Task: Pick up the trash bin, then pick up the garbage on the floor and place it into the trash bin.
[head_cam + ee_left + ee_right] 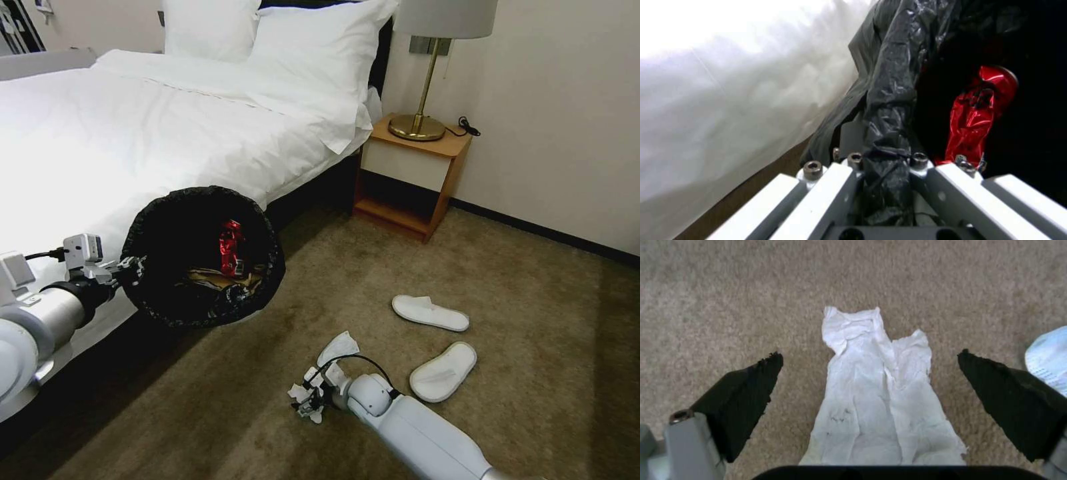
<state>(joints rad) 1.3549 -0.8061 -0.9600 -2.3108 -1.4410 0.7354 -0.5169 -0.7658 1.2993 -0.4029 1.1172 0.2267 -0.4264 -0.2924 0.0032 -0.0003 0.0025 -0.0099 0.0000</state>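
My left gripper (131, 266) is shut on the rim of the trash bin (143, 220), holding it off the floor beside the bed with its mouth tipped toward me. In the left wrist view the black bag rim (889, 126) is clamped in the left gripper (887, 163). Crushed red garbage (231, 248) and brownish wrappers lie inside the bin. My right gripper (307, 399) hangs low over the carpet, open. Its black fingers (744, 396) straddle a crumpled white tissue (880, 390) lying flat. A second white scrap (338, 348) lies just beyond.
Two white slippers (430, 313) (443, 371) lie on the carpet to the right of my right arm. The bed (133, 133) fills the left side. A wooden nightstand (410, 180) with a brass lamp (419, 123) stands against the far wall.
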